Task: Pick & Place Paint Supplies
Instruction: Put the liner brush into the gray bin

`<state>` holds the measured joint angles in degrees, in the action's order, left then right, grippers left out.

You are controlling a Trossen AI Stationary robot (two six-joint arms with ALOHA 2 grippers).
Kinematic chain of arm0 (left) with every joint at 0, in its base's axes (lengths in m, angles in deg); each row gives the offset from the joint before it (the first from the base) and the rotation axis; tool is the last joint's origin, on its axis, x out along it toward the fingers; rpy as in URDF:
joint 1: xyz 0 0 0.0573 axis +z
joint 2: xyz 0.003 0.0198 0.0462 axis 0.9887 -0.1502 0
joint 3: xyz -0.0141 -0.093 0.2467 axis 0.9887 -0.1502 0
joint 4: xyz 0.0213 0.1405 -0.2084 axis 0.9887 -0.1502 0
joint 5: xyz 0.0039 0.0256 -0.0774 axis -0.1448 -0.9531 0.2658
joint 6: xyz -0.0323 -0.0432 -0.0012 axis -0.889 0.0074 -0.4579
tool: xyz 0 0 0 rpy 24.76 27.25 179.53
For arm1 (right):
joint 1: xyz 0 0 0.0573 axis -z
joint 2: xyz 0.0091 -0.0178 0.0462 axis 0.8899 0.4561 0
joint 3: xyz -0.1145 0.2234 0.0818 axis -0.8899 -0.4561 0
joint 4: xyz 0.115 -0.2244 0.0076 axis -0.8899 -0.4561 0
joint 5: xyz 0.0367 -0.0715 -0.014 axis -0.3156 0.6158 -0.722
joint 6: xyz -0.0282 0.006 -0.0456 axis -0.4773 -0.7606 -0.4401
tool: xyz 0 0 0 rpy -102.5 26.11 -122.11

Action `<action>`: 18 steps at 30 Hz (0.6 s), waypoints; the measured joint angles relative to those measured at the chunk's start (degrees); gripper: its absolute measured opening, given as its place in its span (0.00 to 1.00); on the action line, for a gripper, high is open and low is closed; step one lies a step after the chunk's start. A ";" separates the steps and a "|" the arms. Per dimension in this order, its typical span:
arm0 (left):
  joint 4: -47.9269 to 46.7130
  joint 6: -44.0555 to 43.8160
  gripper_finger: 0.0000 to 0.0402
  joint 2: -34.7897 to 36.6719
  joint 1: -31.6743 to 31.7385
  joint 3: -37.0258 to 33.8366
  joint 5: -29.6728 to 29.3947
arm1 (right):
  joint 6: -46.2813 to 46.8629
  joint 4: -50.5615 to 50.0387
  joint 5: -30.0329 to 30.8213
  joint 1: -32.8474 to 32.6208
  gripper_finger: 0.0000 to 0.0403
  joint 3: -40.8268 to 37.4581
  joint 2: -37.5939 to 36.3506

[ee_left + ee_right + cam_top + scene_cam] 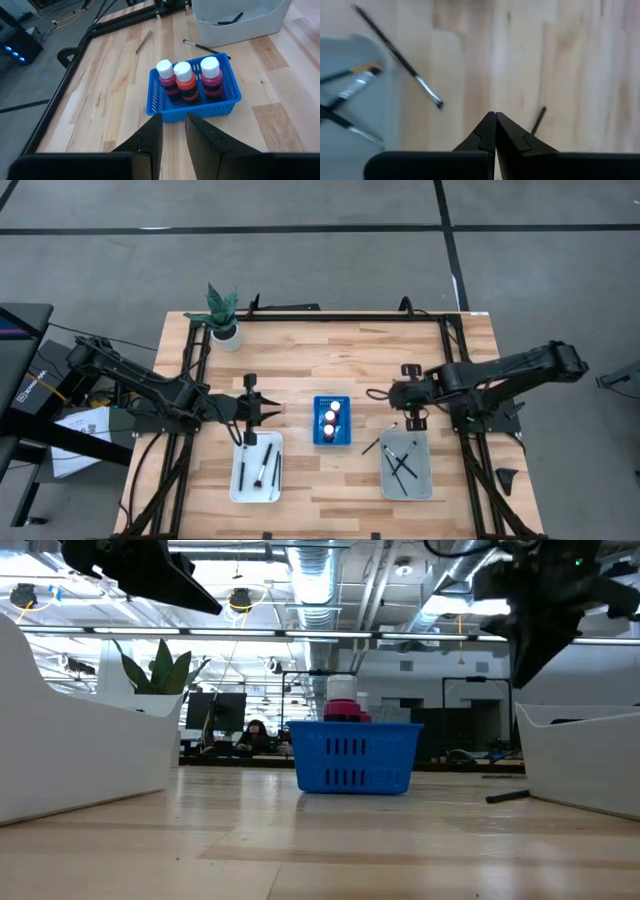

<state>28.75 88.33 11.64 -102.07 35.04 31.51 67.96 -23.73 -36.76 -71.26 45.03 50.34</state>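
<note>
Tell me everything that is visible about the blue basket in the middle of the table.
The blue basket looks like plastic, rectangular, with slotted walls and an open top. It stands upright on the wooden table, between the white tray and the grey tray, touching neither. Three red paint bottles with white caps stand inside it in a row.

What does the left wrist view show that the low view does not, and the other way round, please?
Only the left wrist view shows all three paint bottles from above, standing in a row with white caps, the brush lying on the table beyond the basket, and the left gripper with a narrow gap between its fingers. Only the low view shows the plant and the room behind the table, with a person far off. Both show the blue basket and a white tray.
</note>
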 joint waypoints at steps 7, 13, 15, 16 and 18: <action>0.69 0.07 0.19 0.00 0.00 0.00 0.00 | 10.80 -5.74 7.73 3.59 0.00 0.00 4.02; 1.11 0.07 0.19 0.00 0.11 0.00 0.01 | 20.07 -8.50 8.60 11.36 0.06 -4.00 5.07; 1.13 0.10 0.19 0.00 0.11 0.00 0.02 | 21.03 -8.74 8.68 14.85 0.12 -6.85 5.07; 1.27 0.30 0.19 0.00 0.11 0.00 0.02 | 21.52 -8.26 8.84 16.48 0.15 -8.07 5.07; 1.55 0.41 0.19 0.00 0.13 0.00 0.02 | 22.47 -7.91 8.48 19.77 0.21 -9.28 5.07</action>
<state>30.30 88.74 11.64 -101.94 35.04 31.54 90.43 -31.63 -28.28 -51.50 35.75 55.41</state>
